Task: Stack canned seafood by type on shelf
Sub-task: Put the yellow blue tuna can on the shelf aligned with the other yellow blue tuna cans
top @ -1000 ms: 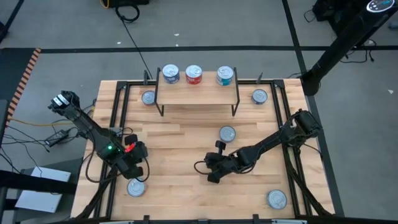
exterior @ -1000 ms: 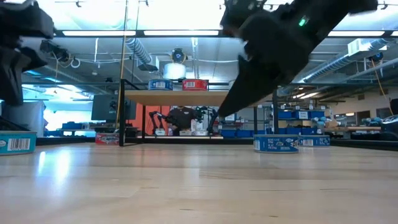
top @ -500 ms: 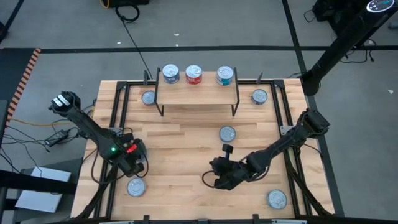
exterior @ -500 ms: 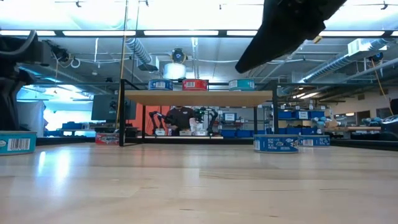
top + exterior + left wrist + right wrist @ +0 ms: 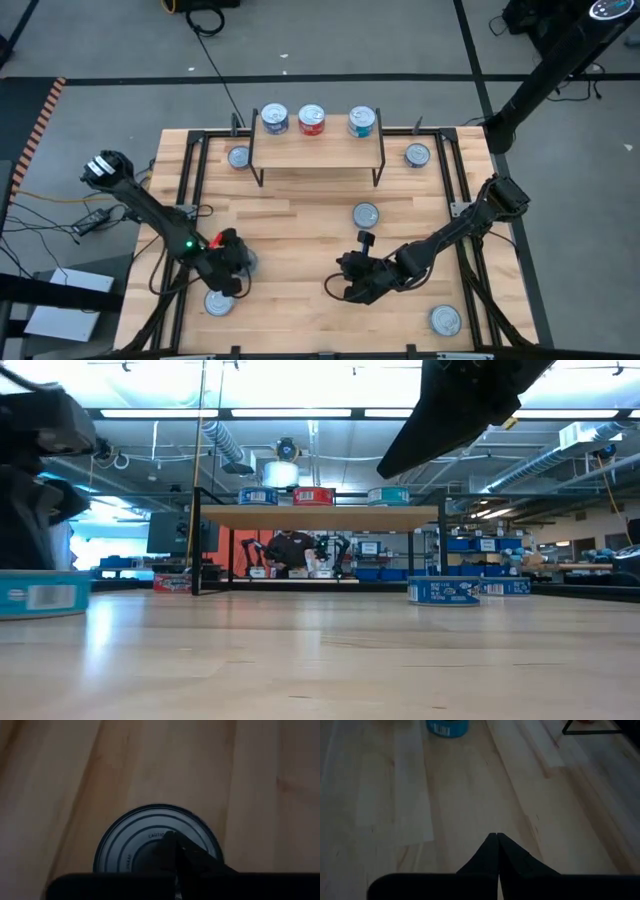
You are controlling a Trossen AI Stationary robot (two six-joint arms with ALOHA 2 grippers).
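Note:
The shelf (image 5: 318,150) stands at the table's far side with a blue tin (image 5: 273,119), a red tin (image 5: 312,120) and a teal tin (image 5: 361,122) on its plank. My left gripper (image 5: 230,272) is shut at the near left, above a teal-labelled tin (image 5: 220,302). In the left wrist view the shut fingertips (image 5: 172,836) stand over that tin's silver top (image 5: 127,847). My right gripper (image 5: 342,285) is shut and empty, raised over bare wood near the table's middle. My left gripper's shut fingers (image 5: 186,851) point down from above at the middle of the tin's silver top (image 5: 150,836). I cannot tell whether they touch it. The tin sits flat on the table.
More tins stand on the table: beside the shelf's left legs (image 5: 238,157), at the far right (image 5: 417,155), in front of the shelf (image 5: 366,214) and at the near right (image 5: 445,320). Black frame rails (image 5: 185,190) run along the table's sides.
My left gripper has gone toward the table's near edge and a little right, over the near-left tin. In the low view that tin shows shifted toward the right. My right gripper has gone up and a little toward the near edge, staying shut.

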